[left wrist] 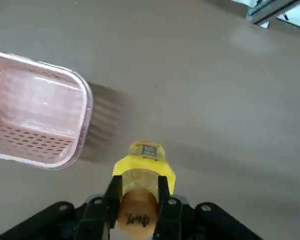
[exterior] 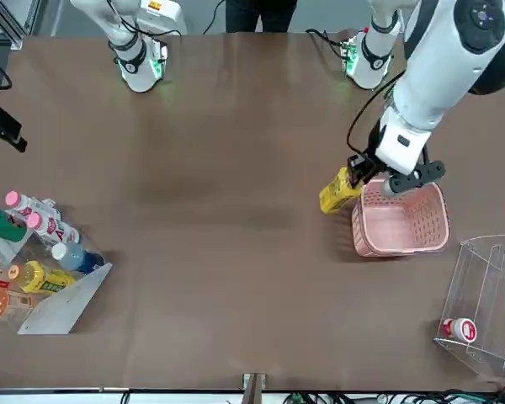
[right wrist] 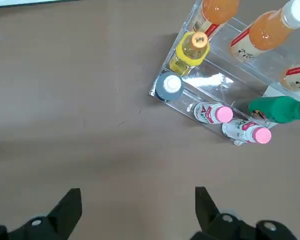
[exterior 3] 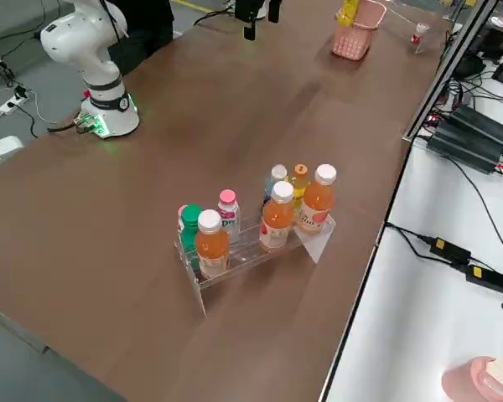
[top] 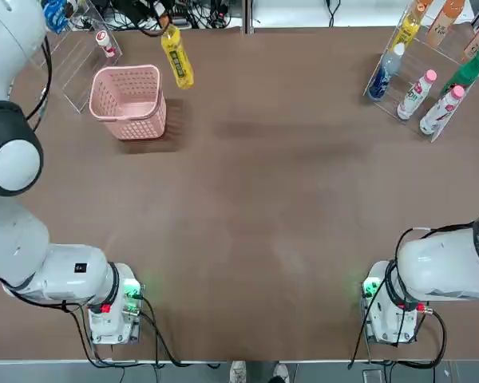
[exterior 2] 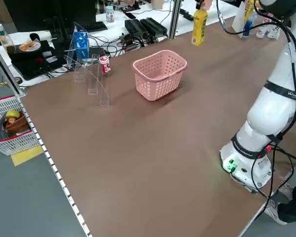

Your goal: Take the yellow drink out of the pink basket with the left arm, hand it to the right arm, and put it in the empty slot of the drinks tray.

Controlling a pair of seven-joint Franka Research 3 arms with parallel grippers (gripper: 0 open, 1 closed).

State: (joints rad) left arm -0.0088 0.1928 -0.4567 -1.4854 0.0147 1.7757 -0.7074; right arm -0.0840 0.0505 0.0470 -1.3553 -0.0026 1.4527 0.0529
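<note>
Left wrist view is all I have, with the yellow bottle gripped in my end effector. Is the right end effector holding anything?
Observer: No, the right end effector is open with nothing between its fingertips.
Operator: Where is the bottle rack?
Observer: The rack is at the far right of the table, from the robot's side.
Operator: And what colour is the closed bottle lying nearest the orange ones?
Observer: Several are close; the green bottle is the only green one there.

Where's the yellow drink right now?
In the top view, the yellow drink is at the upper left, in the left gripper, just right of the pink basket.
</note>
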